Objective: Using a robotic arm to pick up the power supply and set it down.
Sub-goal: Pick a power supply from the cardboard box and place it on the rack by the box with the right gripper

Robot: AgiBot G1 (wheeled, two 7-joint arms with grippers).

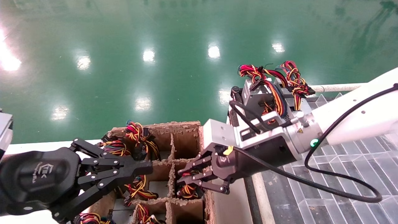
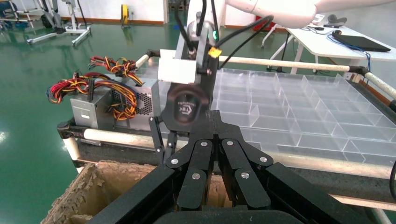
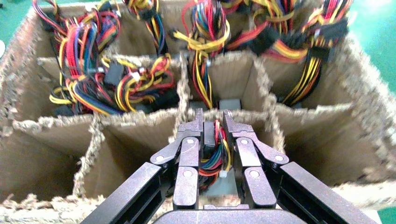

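Observation:
The power supply sits low in a cell of the cardboard box [image 1: 186, 126]. Its grey top [image 3: 225, 183] and its bundle of red, yellow, blue and black wires [image 3: 217, 156] show in the right wrist view. My right gripper [image 3: 213, 116] reaches down into that cell, and its fingers are shut on the wire bundle and a black connector. The head view shows this gripper [image 1: 183, 178] over the wires [image 1: 187, 190] in the box's right column. My left gripper [image 1: 148, 168] hangs shut and empty over the box's left side, its fingertips [image 2: 208, 122] pressed together.
Other cells hold more wire bundles [image 1: 136, 130]. Two silver power supplies with honeycomb grilles [image 2: 140, 100] stand at the far left corner of a clear compartment tray [image 2: 303, 107], right of the box. Green floor lies beyond.

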